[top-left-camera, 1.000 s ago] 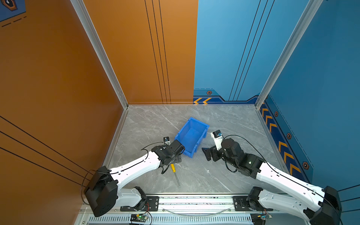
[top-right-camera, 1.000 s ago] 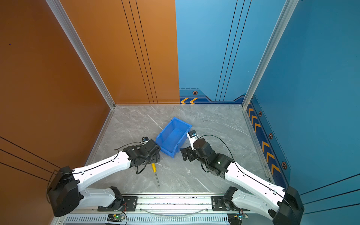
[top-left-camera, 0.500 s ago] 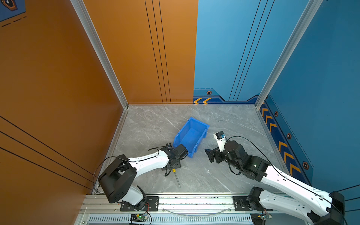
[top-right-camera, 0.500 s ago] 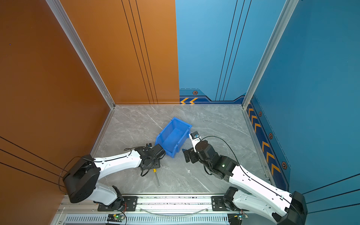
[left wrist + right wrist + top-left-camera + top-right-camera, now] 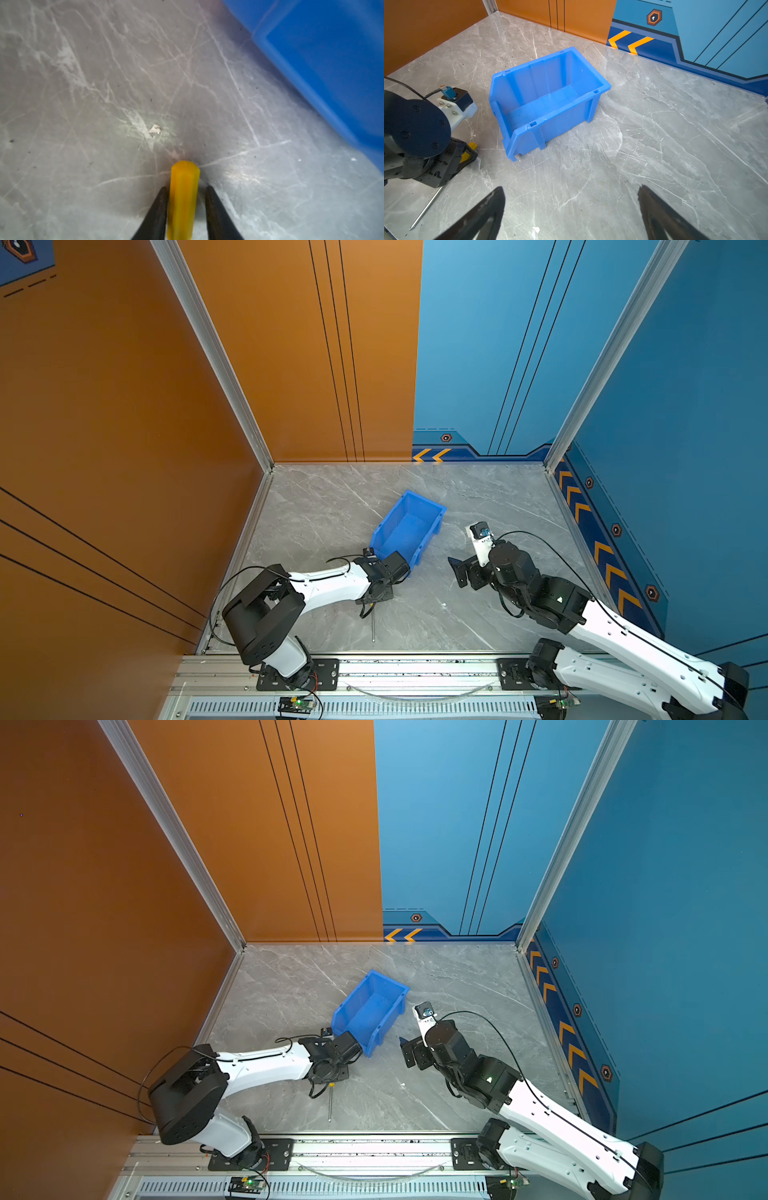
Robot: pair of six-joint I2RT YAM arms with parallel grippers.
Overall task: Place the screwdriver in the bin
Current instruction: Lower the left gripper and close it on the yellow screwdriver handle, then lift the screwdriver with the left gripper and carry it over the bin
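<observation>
Screwdriver (image 5: 184, 207) lies flat; left gripper (image 5: 186, 187) bent low, fingers closing on its yellow handle, wide apart a second ago. Right gripper (image 5: 571, 187) hovers, fingers spread.

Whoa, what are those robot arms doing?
The left gripper is down on the table. Its fingers sit close on both sides of the screwdriver, at its yellow handle. I can't tell if it's pinched tight yet. The screwdriver lies flat beside the bin, which is empty. The right gripper hangs open nearby, holding nothing.
</observation>
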